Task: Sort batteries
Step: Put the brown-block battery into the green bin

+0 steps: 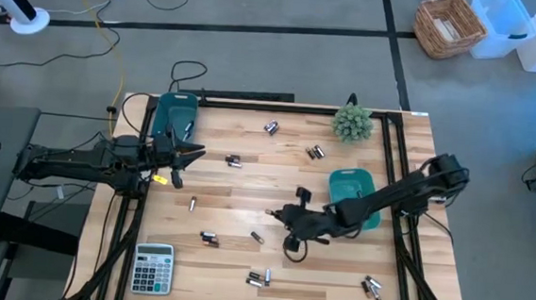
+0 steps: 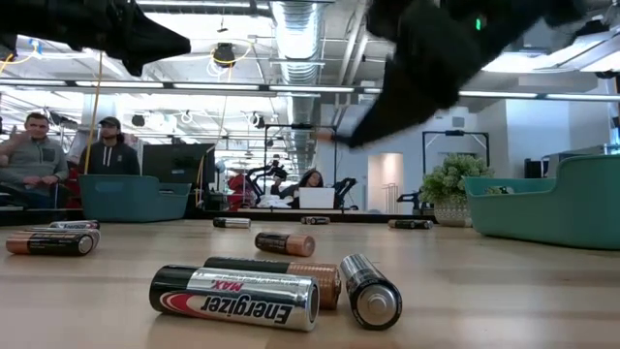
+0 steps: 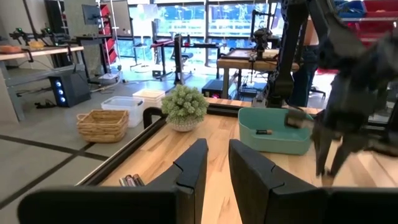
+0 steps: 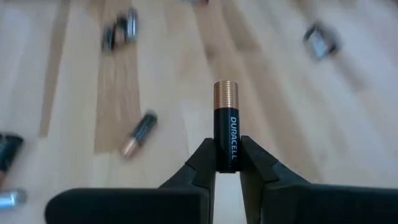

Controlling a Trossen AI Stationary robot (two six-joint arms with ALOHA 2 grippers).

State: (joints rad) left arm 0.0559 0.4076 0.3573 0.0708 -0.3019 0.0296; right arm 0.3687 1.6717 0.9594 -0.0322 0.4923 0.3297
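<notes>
Right gripper (image 4: 227,163) with battery (image 4: 226,124), mid-table (image 1: 247,182), well off edges.

Illumination is bright and even, supplied by overhead ceiling fixtures (image 2: 300,39); shadows on the table (image 1: 247,182) are soft. In the right wrist view, loose batteries (image 4: 138,134) are motion-blurred, while the held battery (image 4: 226,124) is sharp. The low view renders both arms as dark silhouettes.
</notes>
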